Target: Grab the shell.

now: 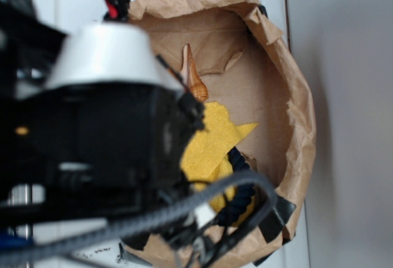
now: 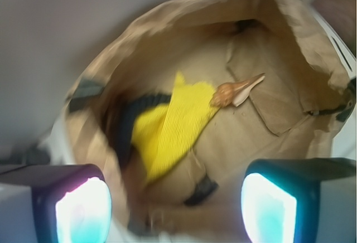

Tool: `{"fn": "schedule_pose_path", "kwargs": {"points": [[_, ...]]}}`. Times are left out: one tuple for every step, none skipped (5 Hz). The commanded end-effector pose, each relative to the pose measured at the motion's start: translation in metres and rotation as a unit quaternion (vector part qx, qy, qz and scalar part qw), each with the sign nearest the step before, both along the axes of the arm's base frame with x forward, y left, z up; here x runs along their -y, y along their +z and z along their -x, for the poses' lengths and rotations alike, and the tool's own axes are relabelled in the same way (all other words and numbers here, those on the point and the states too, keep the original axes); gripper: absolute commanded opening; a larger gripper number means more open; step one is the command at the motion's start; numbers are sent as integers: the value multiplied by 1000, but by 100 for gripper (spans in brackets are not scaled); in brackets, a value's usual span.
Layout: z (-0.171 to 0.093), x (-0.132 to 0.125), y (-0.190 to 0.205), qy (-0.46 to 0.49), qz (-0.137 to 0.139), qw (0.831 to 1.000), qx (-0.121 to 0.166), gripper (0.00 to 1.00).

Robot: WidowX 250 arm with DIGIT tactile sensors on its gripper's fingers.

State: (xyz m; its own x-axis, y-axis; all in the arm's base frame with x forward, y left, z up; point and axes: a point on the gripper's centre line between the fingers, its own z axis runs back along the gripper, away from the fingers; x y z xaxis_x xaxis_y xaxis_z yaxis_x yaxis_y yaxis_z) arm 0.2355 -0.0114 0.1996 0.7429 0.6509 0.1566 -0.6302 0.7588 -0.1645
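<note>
The shell [image 1: 193, 76] [image 2: 234, 91] lies on the brown paper floor of a paper-lined basket [image 1: 295, 108] [image 2: 290, 42]. It is small and orange-brown, with a long pale spike. Its wide end touches the corner of a yellow cloth [image 1: 212, 142] [image 2: 173, 123]. My gripper [image 2: 175, 209] is open, its two glowing fingertips wide apart with nothing between them. It hovers above the basket's near rim, well short of the shell. In the exterior view the arm's body hides the gripper.
A dark blue rope [image 1: 241, 200] [image 2: 131, 117] lies partly under the yellow cloth. The crumpled paper walls rise all around the basket floor. Black tape [image 1: 279, 212] holds the paper at the rim. The basket stands on a white surface [image 1: 73, 0].
</note>
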Motion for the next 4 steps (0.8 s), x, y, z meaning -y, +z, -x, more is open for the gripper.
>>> {"fn": "schedule_pose_path", "kwargs": {"points": [[-9,-48,-52,143,-28,989,-18,100],[-1,-58,-68,130,-28,990,-40,100],[-1,-58,-68,130,-28,990,-40,100],[-1,-58,-68,130,-28,990,-40,100]]}}
